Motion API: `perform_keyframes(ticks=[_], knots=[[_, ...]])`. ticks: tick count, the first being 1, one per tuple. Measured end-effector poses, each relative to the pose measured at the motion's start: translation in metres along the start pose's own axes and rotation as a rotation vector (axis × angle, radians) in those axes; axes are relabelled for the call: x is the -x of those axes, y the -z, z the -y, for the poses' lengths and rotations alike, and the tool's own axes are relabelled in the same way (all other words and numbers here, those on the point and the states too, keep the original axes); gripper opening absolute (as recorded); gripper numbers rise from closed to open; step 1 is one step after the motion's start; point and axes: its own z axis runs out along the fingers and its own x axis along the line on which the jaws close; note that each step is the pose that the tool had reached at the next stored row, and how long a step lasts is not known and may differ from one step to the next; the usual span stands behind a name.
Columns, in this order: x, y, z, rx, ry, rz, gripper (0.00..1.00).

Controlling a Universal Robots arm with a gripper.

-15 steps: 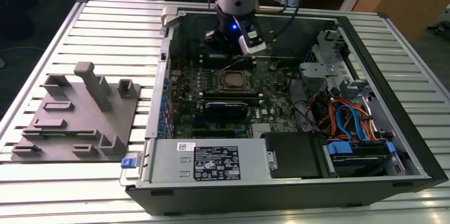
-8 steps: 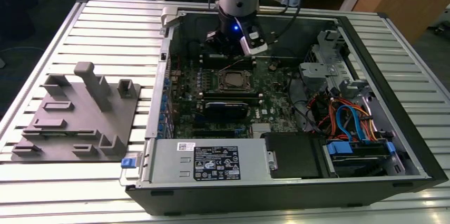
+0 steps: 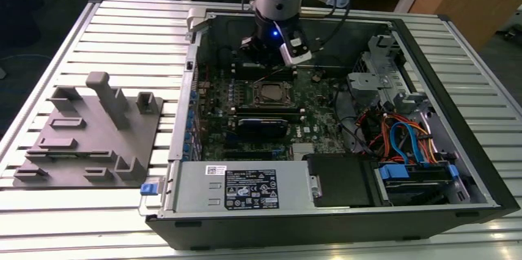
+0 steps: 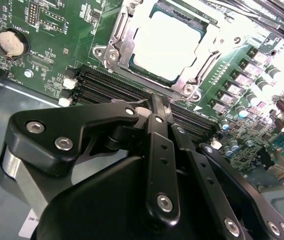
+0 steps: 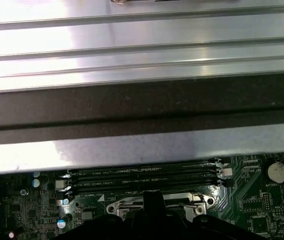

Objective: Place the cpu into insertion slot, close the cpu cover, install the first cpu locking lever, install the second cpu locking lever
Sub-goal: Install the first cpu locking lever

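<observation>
A: Where the green circuit board [image 4: 57, 55] lies inside the open computer case [image 3: 343, 217], the cpu [image 4: 167, 44] is seen seated flat in the insertion slot [image 3: 270, 93], its pale metal top showing through the window of the cpu cover [image 4: 119, 35].

B: Is the cover laid down over the chip?

A: In the second wrist view the silvery frame is seen lying around the chip, with screws at its corners. Whether the locking levers are latched cannot be told.

B: And the fingers?

A: The gripper [image 4: 157, 102] is held just beside the socket, over the long black memory slots [image 4: 112, 90]. The fingers [image 4: 154, 112] are drawn together into one narrow black tip, and the thin wire of a locking lever is seen at the tip, running out on both sides. In the first wrist view the same tip [image 5: 153, 200] is seen at the socket's edge, next to the memory slots [image 5: 142, 177].

B: What is found around that?

A: A round coin battery [image 4: 12, 42] is set on the board, well apart from the socket. In the exterior view the arm [image 3: 280, 3] is lowered into the far part of the case, the case rests on a ribbed metal counter [image 3: 122, 40], and a grey fixture block [image 3: 90, 134] stands at the exterior view's left.
</observation>
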Motion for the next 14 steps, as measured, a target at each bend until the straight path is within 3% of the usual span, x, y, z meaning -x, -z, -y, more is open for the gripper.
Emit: perform_keyframes(ticks=[14], knots=[[0.0054, -0.0051, -0.0005, 0.0, 0.0, 0.0, 0.1]])
